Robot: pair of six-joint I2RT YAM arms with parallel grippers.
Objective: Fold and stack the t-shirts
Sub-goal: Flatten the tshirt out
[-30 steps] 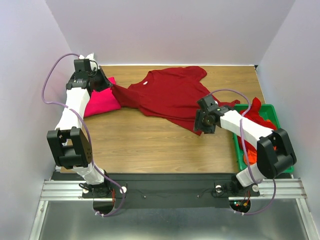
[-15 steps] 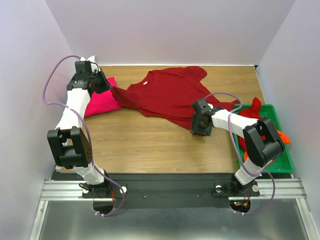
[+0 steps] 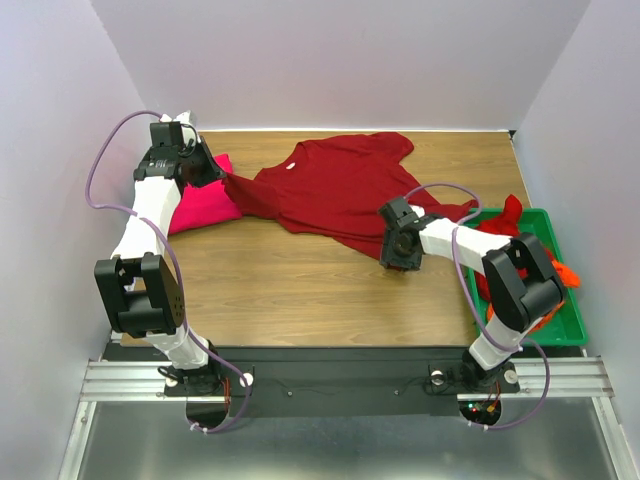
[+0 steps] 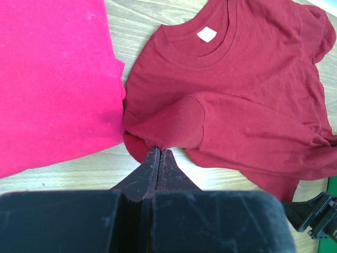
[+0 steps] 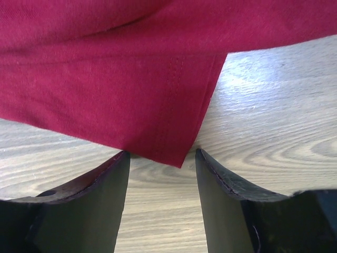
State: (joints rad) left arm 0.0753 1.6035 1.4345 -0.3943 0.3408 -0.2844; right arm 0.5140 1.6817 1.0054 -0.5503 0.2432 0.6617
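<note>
Right wrist view first: the right gripper (image 5: 160, 158) hangs with its fingers apart, and the hem corner of the dark red t-shirt (image 5: 105, 79) pokes in between their tips over the bare table (image 5: 263, 132). In the top view the shirt lies spread toward the table's 12 o'clock. Its left sleeve is nipped by the left gripper (image 4: 159, 153), fingers pressed together on the fabric, right beside the pink t-shirt (image 3: 200, 208) at 10 o'clock.

The risk now: if the right fingers close too shallow, they may catch one layer or nothing, and the corner slips out. A hard tug from the left could drag the sleeve onto the pink one. More shirts wait in the green tray (image 3: 560, 330) at 3 o'clock.
</note>
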